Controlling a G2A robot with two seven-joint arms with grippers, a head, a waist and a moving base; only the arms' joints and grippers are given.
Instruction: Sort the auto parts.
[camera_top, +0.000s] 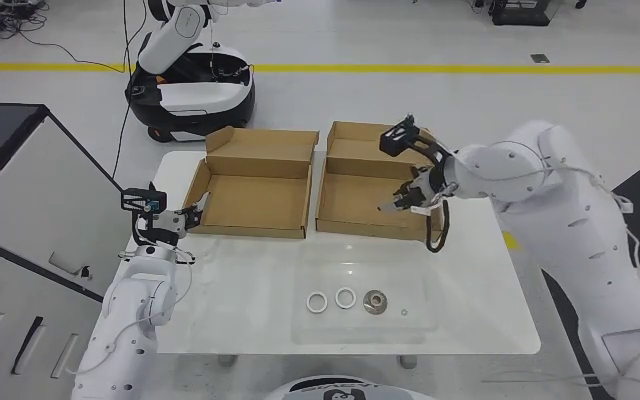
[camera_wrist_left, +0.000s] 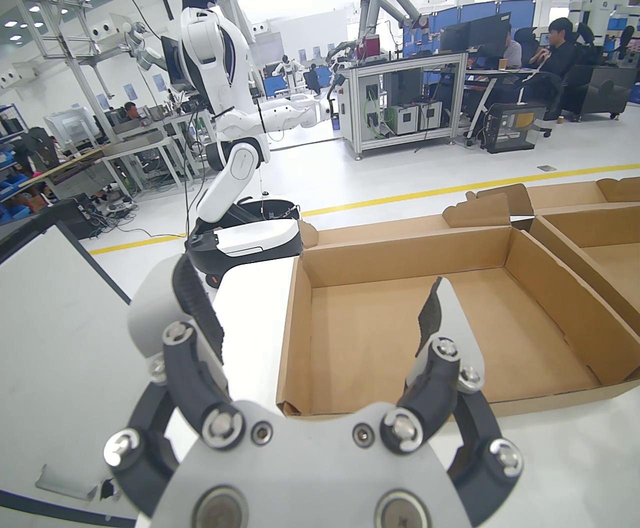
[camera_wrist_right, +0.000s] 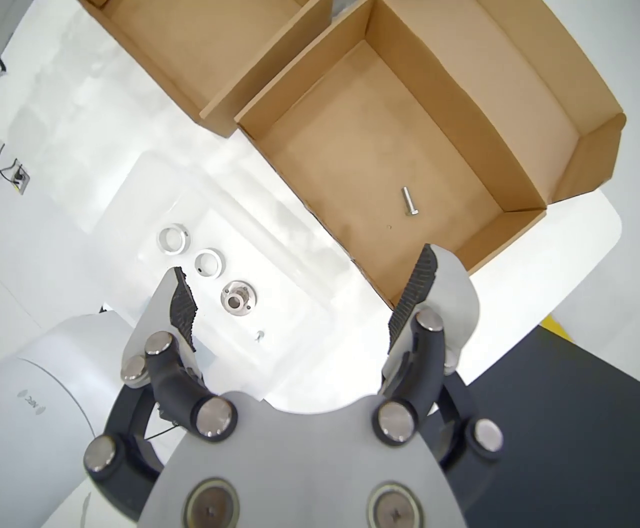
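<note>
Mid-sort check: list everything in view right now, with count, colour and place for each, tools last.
cardboard boxes: 2, brown, side by side at the table's far side, open
bolt: 1, silver, lying on the floor of the right box
rings: 2, silvery white, next to each other on the table's near part
flanged hub: 1, grey metal, beside the rings, on their right
small screw: 1, silver, on the table just right of the hub
table: 1, white
other robot: 1, white, on the floor beyond the table
left tool: 1, black and silver, open, at the left box's outer side
right tool: 1, black and silver, open, above the right box
</note>
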